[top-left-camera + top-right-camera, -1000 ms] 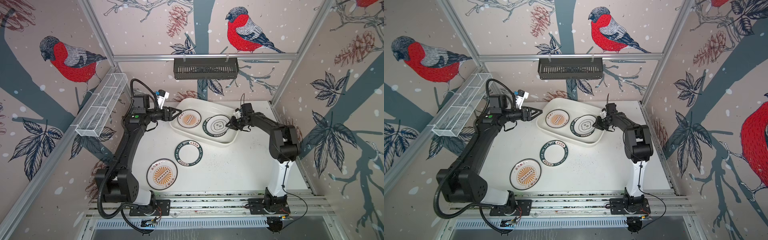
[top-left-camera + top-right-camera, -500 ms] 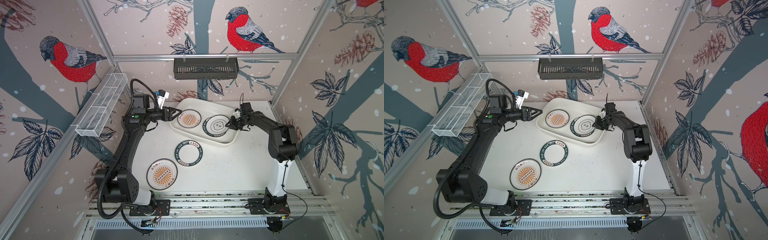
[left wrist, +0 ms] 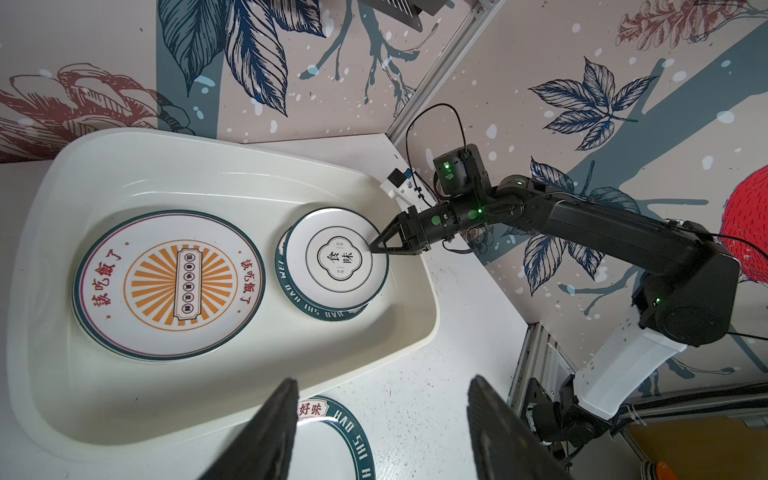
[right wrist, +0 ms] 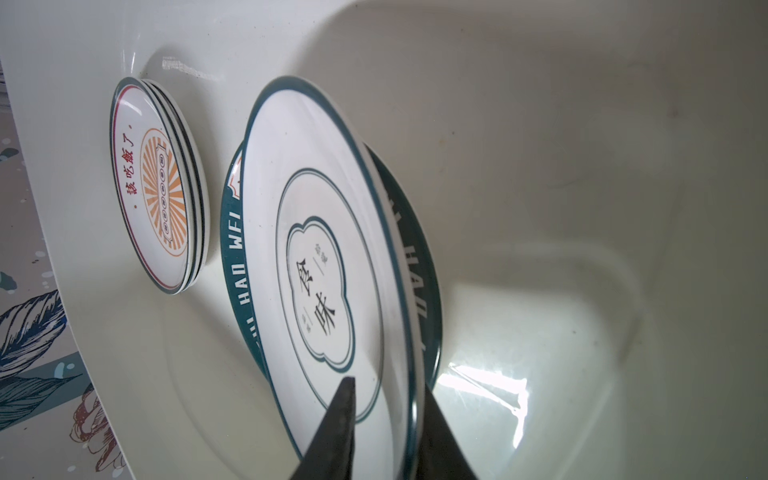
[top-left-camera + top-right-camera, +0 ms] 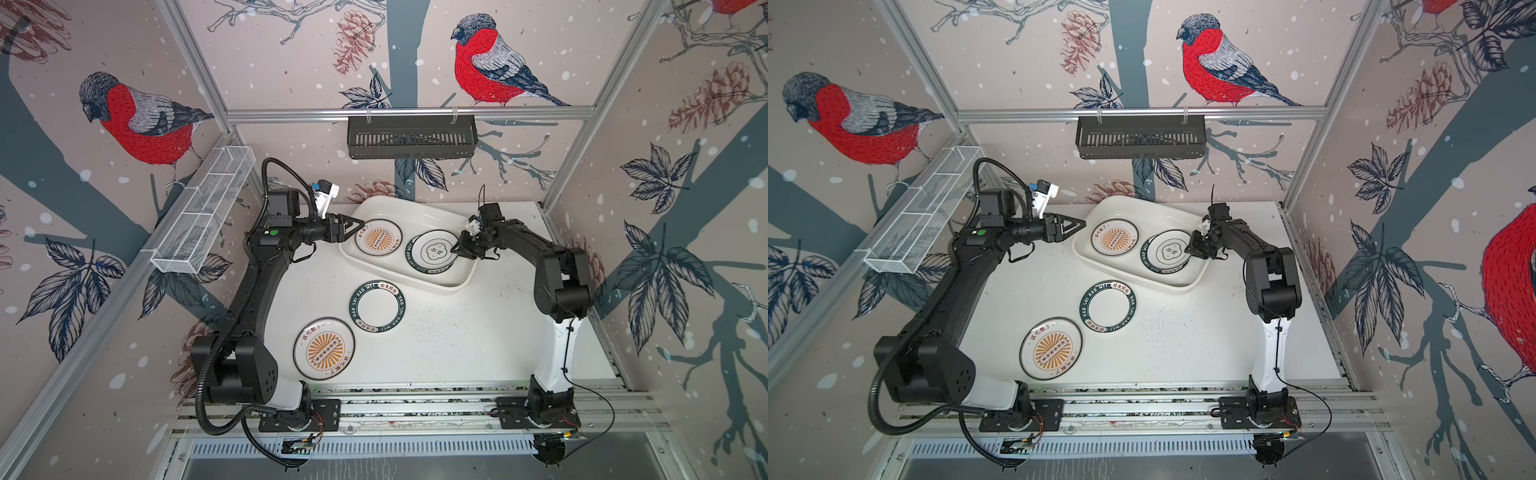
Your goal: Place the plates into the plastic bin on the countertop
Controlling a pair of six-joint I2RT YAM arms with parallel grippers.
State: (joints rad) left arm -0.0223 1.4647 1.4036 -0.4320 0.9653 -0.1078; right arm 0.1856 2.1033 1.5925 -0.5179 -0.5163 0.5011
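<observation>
This is a robotics test cell dressed up as a bit of kitchen, not a real home. An open box of aluminium frame rails [image 5: 409,113] holds flat panels of bullfinch-and-pinecone wallpaper [image 5: 486,70], and two robot arms [image 5: 257,286] are bolted to slotted rails [image 5: 415,409] at the front of a speckled white countertop [image 5: 457,345], with a bare circuit board [image 5: 300,446] below. The kitchen touch comes from printed plates [image 5: 324,349], a white plastic bin [image 5: 415,214], a black slatted basket [image 5: 411,137] hooked on the back rail and a white wire-mesh basket [image 5: 203,216] on the side rail.
</observation>
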